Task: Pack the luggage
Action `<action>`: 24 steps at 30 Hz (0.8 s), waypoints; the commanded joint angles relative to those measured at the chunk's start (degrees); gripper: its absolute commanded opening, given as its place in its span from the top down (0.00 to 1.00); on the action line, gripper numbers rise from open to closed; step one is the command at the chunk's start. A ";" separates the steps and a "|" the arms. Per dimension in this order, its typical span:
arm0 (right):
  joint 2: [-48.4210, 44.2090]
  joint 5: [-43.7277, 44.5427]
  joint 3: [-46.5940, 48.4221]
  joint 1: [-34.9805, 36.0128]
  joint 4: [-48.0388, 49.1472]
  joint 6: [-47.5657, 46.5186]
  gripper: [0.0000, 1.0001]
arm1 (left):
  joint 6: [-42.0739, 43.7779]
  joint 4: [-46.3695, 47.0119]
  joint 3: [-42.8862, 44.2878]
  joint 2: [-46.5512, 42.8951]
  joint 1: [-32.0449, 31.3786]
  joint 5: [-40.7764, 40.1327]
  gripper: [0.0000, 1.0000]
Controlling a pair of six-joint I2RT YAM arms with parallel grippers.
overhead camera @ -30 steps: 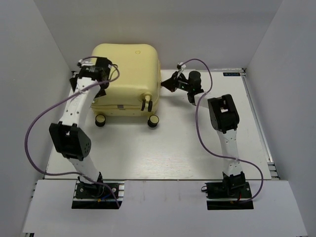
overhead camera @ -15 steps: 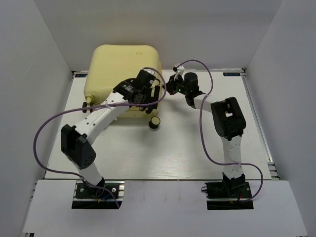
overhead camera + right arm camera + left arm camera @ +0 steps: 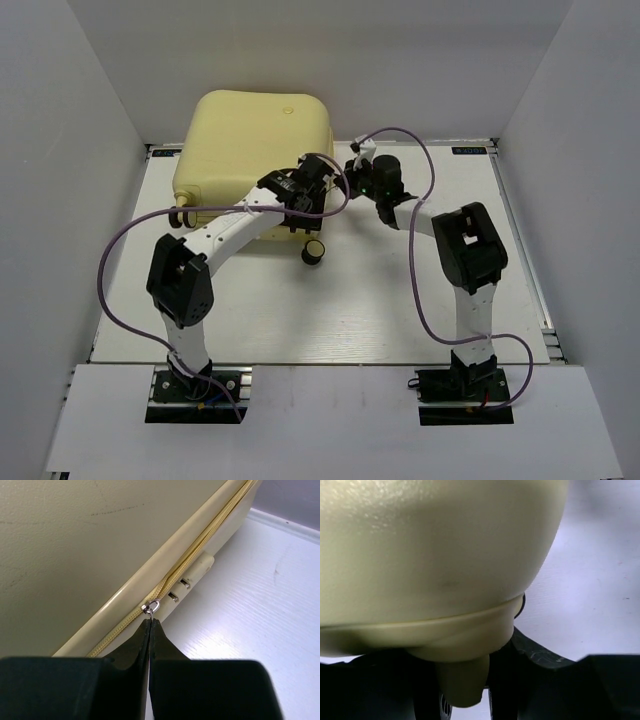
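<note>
The luggage (image 3: 250,140) is a big pale yellow hard-shell case, closed, at the back left of the table. My left gripper (image 3: 302,212) is at its front right corner. In the left wrist view the shell (image 3: 440,555) fills the frame, and a pale yellow wheel leg (image 3: 462,680) sits between the dark fingers of the left gripper (image 3: 464,692), which press it on both sides. My right gripper (image 3: 352,176) is at the case's right side. In the right wrist view the right gripper (image 3: 150,624) is shut on the metal zipper pull (image 3: 151,607) on the yellow zip track (image 3: 200,545).
A cream-and-black wheel (image 3: 313,250) sticks out at the case's front right corner. A small lock block (image 3: 192,572) sits beside the zip. White walls close in the table (image 3: 400,300) on three sides. Purple cables loop off both arms.
My left arm swung from the case's left side across to its front right corner, and its jaws closed in round the wheel leg. The right gripper stayed shut at the case's right side and moved only a little. The case shifted slightly.
</note>
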 commanded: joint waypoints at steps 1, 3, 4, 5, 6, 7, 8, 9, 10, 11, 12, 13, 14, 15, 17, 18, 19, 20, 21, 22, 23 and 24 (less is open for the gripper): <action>-4.62 8.23 -5.80 -1.44 -2.22 -1.57 1.00 | 1.79 2.34 -1.54 -2.28 -1.23 -5.29 1.00; -6.72 9.98 -7.48 -1.27 -0.72 -1.30 1.00 | 4.50 3.57 -5.04 -5.60 -2.80 -6.80 1.00; -7.61 10.00 -10.19 -1.26 -0.54 -1.04 1.00 | 5.30 3.75 -6.02 -6.67 -3.51 -7.42 1.00; -8.40 10.34 -11.44 -1.00 -0.37 -1.04 1.00 | 6.09 3.93 -7.16 -7.64 -4.47 -8.03 1.00; -11.63 11.30 -12.67 -0.74 0.16 -0.95 1.00 | 7.23 3.75 -11.00 -10.43 -5.26 -8.12 1.00; -12.70 11.84 -17.03 -0.56 1.12 -0.95 1.00 | 8.11 3.93 -12.60 -13.51 -6.58 -8.47 1.00; -15.15 12.62 -18.38 -0.39 1.39 -0.69 1.00 | 7.69 2.53 -16.01 -14.93 -7.81 -9.09 1.00; -17.44 12.81 -19.70 -0.12 1.65 -0.69 1.00 | 7.16 1.82 -19.88 -18.51 -8.26 -9.00 1.00; -18.42 14.11 -23.36 0.14 2.00 -0.69 1.00 | 4.20 0.16 -21.39 -20.37 -8.61 -8.92 1.00; -19.38 14.74 -24.53 0.32 2.27 -0.51 1.00 | 2.95 -0.81 -24.98 -25.44 -9.05 -8.83 1.00; -22.09 14.65 -26.63 0.84 2.18 -0.86 1.00 | 1.72 -2.65 -26.49 -27.06 -9.05 -8.31 1.00; -22.73 16.83 -28.05 0.93 2.09 -0.86 1.00 | 0.58 -5.10 -30.68 -28.46 -9.14 -8.21 1.00; -23.08 21.98 -28.41 1.11 2.01 -0.60 1.00 | -3.00 -6.08 -31.77 -32.65 -9.14 -8.39 1.00; -23.78 24.04 -28.85 1.28 0.87 0.45 1.00 | -4.00 -8.70 -32.83 -34.09 -9.05 -8.82 1.00; -23.53 33.00 -28.15 1.46 -0.19 2.12 1.00 | -8.29 -11.00 -35.29 -37.51 -8.97 -10.84 1.00; -23.35 35.28 -27.10 1.37 -2.02 4.04 1.00 | -9.01 -14.32 -35.82 -38.14 -8.70 -12.42 1.00; -22.83 40.53 -26.05 1.11 -4.13 5.10 1.00 | -10.93 -15.57 -36.26 -39.02 -8.53 -14.43 1.00; -22.30 43.97 -25.69 1.02 -5.28 5.98 1.00 | -12.86 -16.80 -36.44 -39.20 -7.65 -15.06 1.00; -21.60 48.27 -24.73 0.85 -6.16 7.12 1.00 | -15.84 -20.03 -36.79 -39.46 -7.04 -16.46 1.00; -21.59 48.32 -24.11 0.67 -6.78 7.14 1.00 | -15.87 -20.94 -36.79 -39.55 -6.42 -16.47 1.00; -20.90 50.93 -23.24 0.67 -7.04 7.14 1.00 | -17.79 -22.43 -37.14 -39.29 -5.63 -16.47 1.00; -20.45 51.74 -22.01 0.32 -7.13 6.88 1.00 | -18.85 -23.48 -37.14 -38.94 -3.10 -16.56 1.00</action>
